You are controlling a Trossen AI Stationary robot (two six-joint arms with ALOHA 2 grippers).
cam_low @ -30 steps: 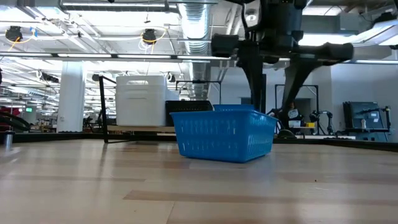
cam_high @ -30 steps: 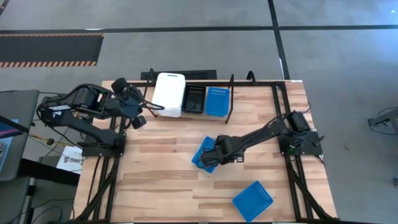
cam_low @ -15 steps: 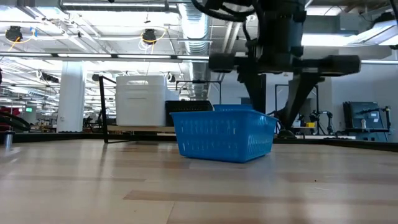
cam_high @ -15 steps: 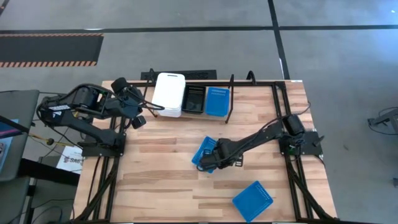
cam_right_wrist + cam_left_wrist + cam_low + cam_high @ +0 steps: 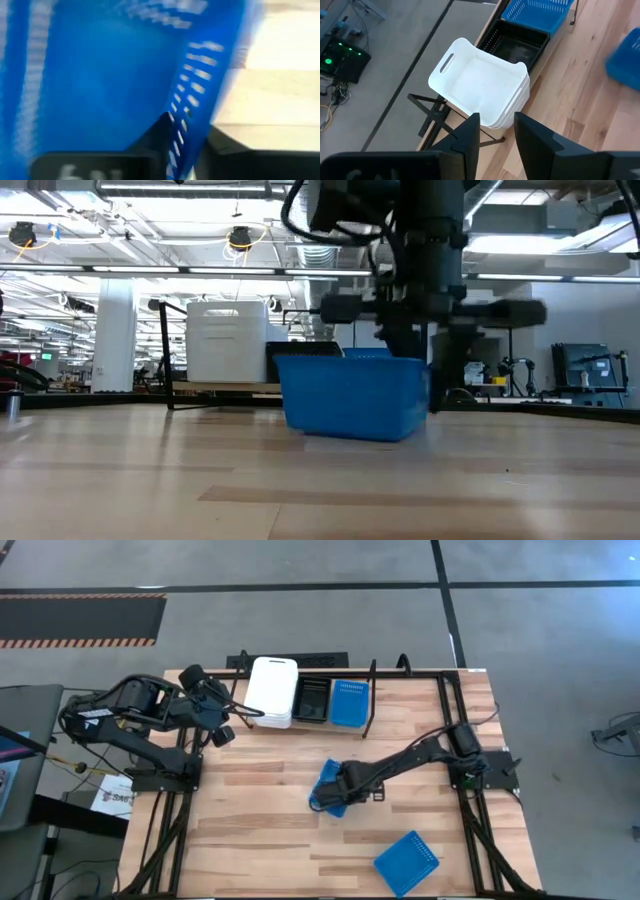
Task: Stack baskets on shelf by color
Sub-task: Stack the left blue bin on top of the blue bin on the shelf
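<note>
White baskets [image 5: 272,692] are stacked at the shelf's [image 5: 372,690] left end, where the left tool [image 5: 496,131] waits just beside them, fingers apart and empty. A black basket [image 5: 312,698] and a blue one [image 5: 349,703] fill the next bays. Mid-counter [image 5: 260,840], the right tool [image 5: 330,797] straddles the blue basket's [image 5: 328,780] wall, one finger inside, one outside, seemingly pinching it. Best to confirm a firm pinch before lifting, keep it level, then nest it on the shelved blue. Another blue basket [image 5: 407,862] lies near the front edge.

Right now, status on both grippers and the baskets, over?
Right gripper straddling wall of mid-table blue basket, grip unconfirmed. Left gripper open beside white baskets on shelf. Second blue basket at near edge. Nothing blocking.
</note>
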